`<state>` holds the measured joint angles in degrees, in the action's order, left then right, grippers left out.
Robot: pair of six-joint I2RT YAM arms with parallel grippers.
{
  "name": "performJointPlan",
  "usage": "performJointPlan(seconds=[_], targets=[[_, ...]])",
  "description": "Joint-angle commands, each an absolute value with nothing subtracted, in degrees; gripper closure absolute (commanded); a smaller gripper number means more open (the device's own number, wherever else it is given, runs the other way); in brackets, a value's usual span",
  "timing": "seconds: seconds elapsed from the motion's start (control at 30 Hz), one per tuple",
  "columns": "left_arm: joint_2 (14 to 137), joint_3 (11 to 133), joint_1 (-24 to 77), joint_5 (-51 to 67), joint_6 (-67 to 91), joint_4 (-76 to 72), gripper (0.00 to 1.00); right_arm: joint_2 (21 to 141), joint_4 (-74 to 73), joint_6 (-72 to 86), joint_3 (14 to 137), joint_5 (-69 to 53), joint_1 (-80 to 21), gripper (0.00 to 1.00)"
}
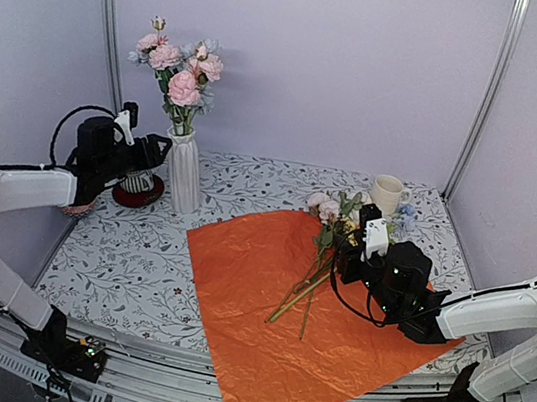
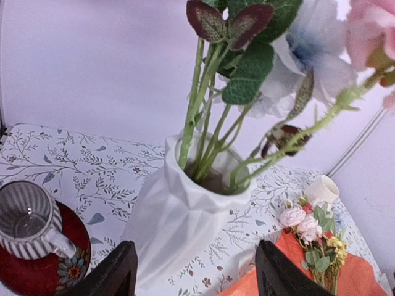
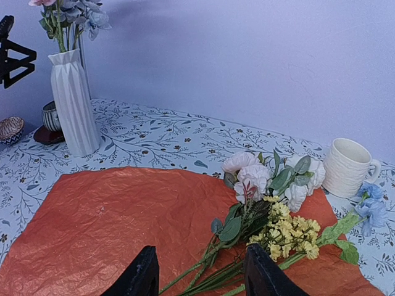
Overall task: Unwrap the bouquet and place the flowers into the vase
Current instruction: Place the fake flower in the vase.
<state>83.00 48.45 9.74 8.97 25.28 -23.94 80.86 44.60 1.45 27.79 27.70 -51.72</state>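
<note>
Paper point(image 1: 254, 300) flat, vase point(image 1: 184, 170) part filled.
You have the wrap off and some flowers point(image 1: 178, 61) standing in the vase. The loose stems point(image 3: 265, 203) (pink, white, yellow, a bit of blue) lie on the paper and have yet to go in. Your left gripper point(image 2: 194, 271) is held up level, jaws apart and empty, with the vase just ahead of them. Your right gripper point(image 3: 200, 268) is held level well above the paper with its jaws apart. The loose stems lie below them, not clamped as far as I can tell.
</note>
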Motion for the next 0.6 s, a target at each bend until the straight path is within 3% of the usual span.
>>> performJointPlan(seconds=[0.0, 0.33, 0.57], targets=[[77.54, 44.67, 9.49, 11.60, 26.70, -21.61, 0.32, 81.71, 44.64, 1.34, 29.30, 27.05, -51.58, 0.50], [66.26, 44.41, 9.64, 16.41, 27.37, -7.61, 0.31, 81.94, 44.36, 1.89, 29.41, 26.84, -51.57, 0.50], [65.04, 49.61, 10.90, 21.32, 26.96, -1.91, 0.31, 83.45, 43.56, 2.44, 30.56, 26.22, -51.57, 0.50]])
